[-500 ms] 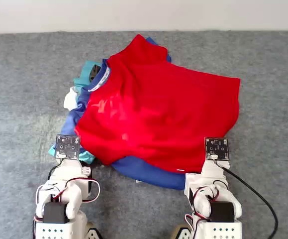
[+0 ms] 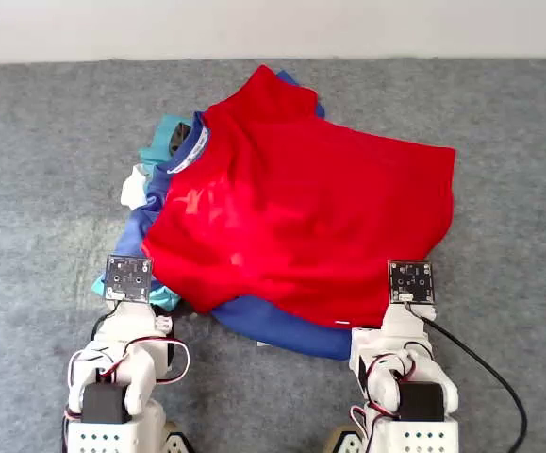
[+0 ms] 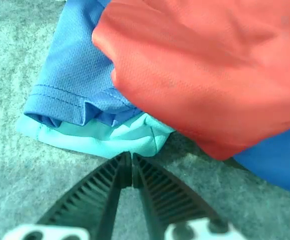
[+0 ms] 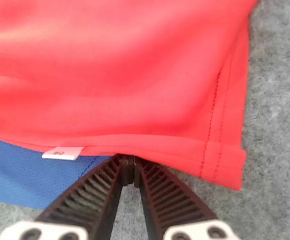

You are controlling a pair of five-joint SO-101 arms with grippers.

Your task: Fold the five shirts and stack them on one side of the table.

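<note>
**Shirts: one unfolded heap mid-table; both grippers clenched, holding nothing**

Shirts lie in a loose overlapping pile on the grey felt table cover (image 2: 46, 142), none folded.

- Red short-sleeve mesh shirt (image 2: 310, 226): on top, spread out, collar toward far-left, covers most of the heap. Its hem faces right.
- Royal-blue mesh shirt (image 2: 277, 326): under the red one. It shows along the near edge and the left side, w/ one sleeve sticking out.
- Pale turquoise shirt (image 2: 164, 297): lowest at the near-left corner, peeking out below the blue sleeve.
- Darker teal cloth (image 2: 164, 132): far-left by the red collar. Same garment as the turquoise or not: can't tell.
- Small white bit of cloth (image 2: 134, 189): at the heap's left edge, garment type unclear.
- White sewn-in label (image 4: 62, 153): just under the red side seam, lying on the blue.

L gripper (image 3: 131, 160): black ribbed jaws pressed together. Tips sit right at the turquoise shirt's edge, low over the felt. Contact w/ the cloth: can't tell.

R gripper (image 4: 128, 162): jaws pressed together. Tips sit at the red side seam near its near-right corner, beside the blue.

Both white arms stand at the table's near edge, L arm (image 2: 122, 368) at the heap's near-left corner, R arm (image 2: 405, 368) at its near-right. Black cable (image 2: 480, 363) runs off from the R arm.
</note>
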